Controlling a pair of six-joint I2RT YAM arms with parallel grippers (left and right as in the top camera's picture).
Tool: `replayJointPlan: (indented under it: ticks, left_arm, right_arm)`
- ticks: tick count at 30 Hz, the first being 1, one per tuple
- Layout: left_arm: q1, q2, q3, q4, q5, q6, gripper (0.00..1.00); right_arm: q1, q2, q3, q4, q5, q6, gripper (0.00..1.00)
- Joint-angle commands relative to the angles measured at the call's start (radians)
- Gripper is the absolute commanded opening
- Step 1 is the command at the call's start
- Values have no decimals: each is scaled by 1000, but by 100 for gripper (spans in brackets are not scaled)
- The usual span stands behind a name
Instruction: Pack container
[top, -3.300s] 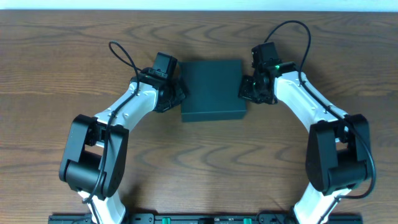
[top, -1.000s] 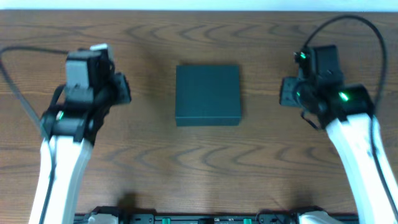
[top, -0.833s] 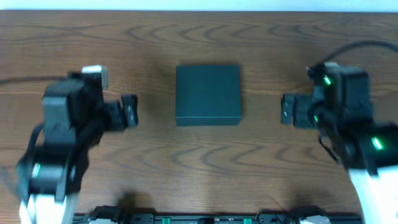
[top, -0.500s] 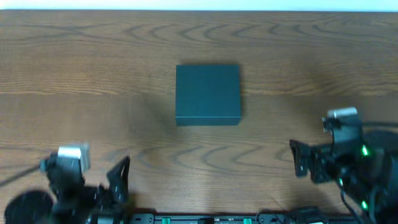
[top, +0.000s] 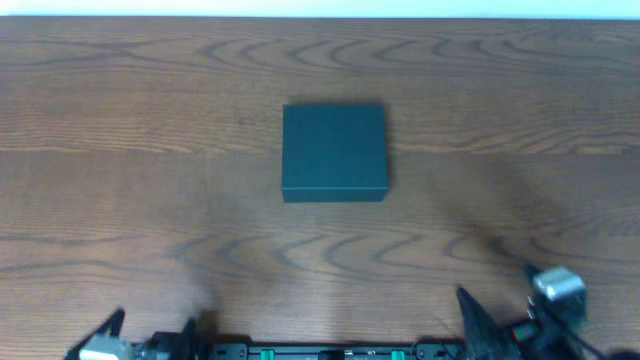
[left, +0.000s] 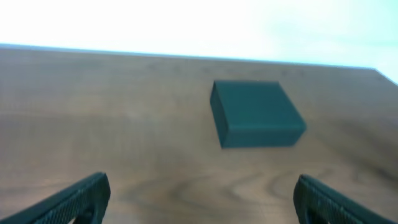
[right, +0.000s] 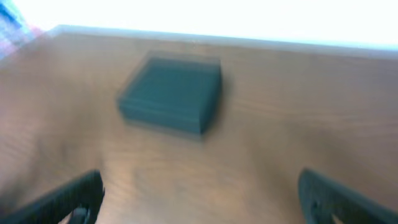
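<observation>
The container (top: 334, 152) sits shut just to 12 o'clock of the table's (top: 120, 150) centre, with nothing touching it. We hold the left gripper (left: 202, 190) and right gripper (right: 199, 186) empty, jaws spread wide, at the 6 o'clock edge, likely parked because packing looks finished. Seconds ago they flanked the container at 9 and 3 o'clock; now they have withdrawn.

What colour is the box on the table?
Dark teal-green; the container shows best in the overhead view.
</observation>
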Motion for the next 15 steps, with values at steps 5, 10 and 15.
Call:
replayJointPlan:
  ticks: [5, 10, 15]
  left_arm:
    - [1, 16, -348, 442, -22, 196, 95]
    - [1, 33, -606, 798, -51, 195, 95]
    - [1, 82, -827, 1069, -75, 175, 96]
  right_arm:
    - [-7, 18, -418, 728, 14, -38, 99]
    - [-7, 115, -576, 1066, 215, -150, 99]
    - [-8, 296, -626, 1171, 210, -150, 99]
